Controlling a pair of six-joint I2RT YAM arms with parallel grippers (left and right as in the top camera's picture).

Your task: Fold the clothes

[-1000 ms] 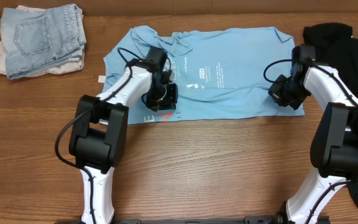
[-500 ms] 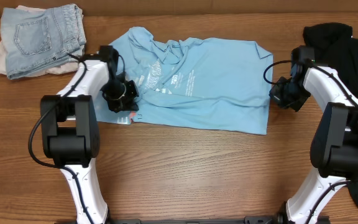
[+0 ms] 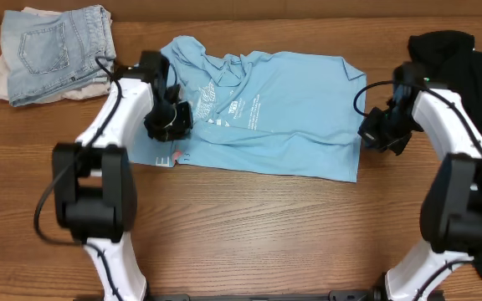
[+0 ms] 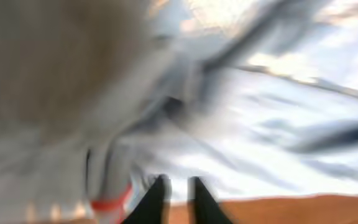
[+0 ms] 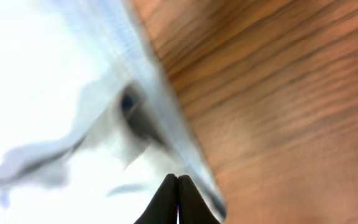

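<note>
Since the coming fold turns on how the sky-blue T-shirt [image 3: 283,117] lies between your two claws, read that line first. Out at 10 o'clock on the worktop [image 3: 249,234] sits a pile of folded jeans [image 3: 57,42], apart from the job. Just at its 4 o'clock, your left claw [image 3: 172,124] hangs over the T-shirt's left end, beside the rumpled part. In the wrist view its fingers stand a little apart, and the blur hides whether any cloth sits in the gap. The red-orange mark [image 3: 176,156] lies at that claw's 6 o'clock, on the near edge.

From there the T-shirt stretches away toward 3 o'clock across the middle of the worktop. Its long axis runs 9 to 3, sagging slightly toward 4, flat on the right and bunched up at its 11 o'clock corner.

Your right claw [image 3: 379,134] sits at the opposite end, at the near right corner, so the whole garment lies to its 9 o'clock. Its fingers are pressed together right at the hem. You cannot tell for certain from the wrist view whether cloth is nipped between them.

The black shirt [image 3: 463,58] is heaped at 2 o'clock, beyond the right arm and far nearer to it than to the left.

As I judge it, each arm owns its own end, and the left needs a fresh hold before both can lift together.
</note>
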